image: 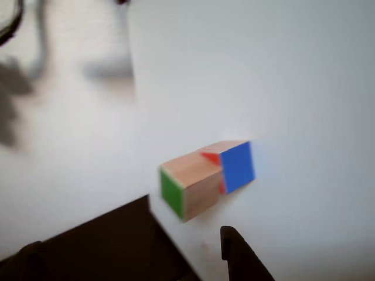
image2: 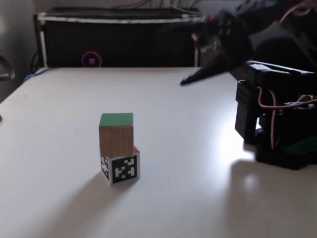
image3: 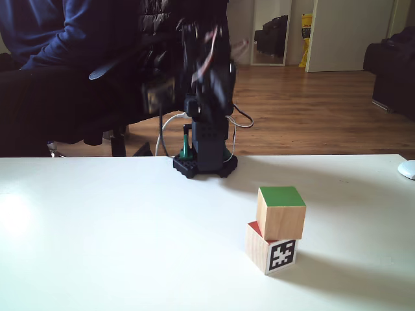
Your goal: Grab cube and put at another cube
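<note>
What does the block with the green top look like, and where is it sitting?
The green-faced wooden cube has plain light-brown wood-grain sides and one bright green painted face, turned upward in both fixed views. It rests on top of the lower cube, which shows a red face and a black-and-white marker pattern. It sits a little off-centre and slightly turned, so a red corner shows beneath it. Nothing else touches it; the gripper is raised well away.

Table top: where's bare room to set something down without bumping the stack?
In a fixed view, the white table is bare from its left edge across to the green-faced cube stacked on the red-and-blue cube. Bare too between stack and arm base. Crowded only at the stack and base; the tool hangs raised, away from the stack.
</note>
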Tool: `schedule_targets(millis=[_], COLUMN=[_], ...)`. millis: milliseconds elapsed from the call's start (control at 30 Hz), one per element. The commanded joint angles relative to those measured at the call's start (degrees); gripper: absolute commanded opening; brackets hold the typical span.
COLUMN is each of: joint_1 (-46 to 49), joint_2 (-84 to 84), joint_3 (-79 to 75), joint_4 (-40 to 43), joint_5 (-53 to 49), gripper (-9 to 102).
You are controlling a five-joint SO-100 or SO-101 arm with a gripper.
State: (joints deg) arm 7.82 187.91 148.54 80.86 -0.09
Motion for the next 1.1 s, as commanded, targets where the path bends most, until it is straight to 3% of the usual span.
schedule_targets(millis=[0, 67, 167, 200, 367, 1067], joint_1=[2.29, 2.37, 3.25, 3.25, 1.93, 3.16], joint_2=[0.53, 0.53, 0.53, 0.53, 0.53, 0.53], joint_3=[4.92, 8.79, 14.24, 15.56, 21.53, 21.53], joint_4=[-3.08, -3.96, -5.89, -5.63, -6.86, -6.86], joint_5=[-0.26, -1.14, -1.58, -1.76, -4.31, -3.87], gripper=[39, 31, 4, 2, 0, 0])
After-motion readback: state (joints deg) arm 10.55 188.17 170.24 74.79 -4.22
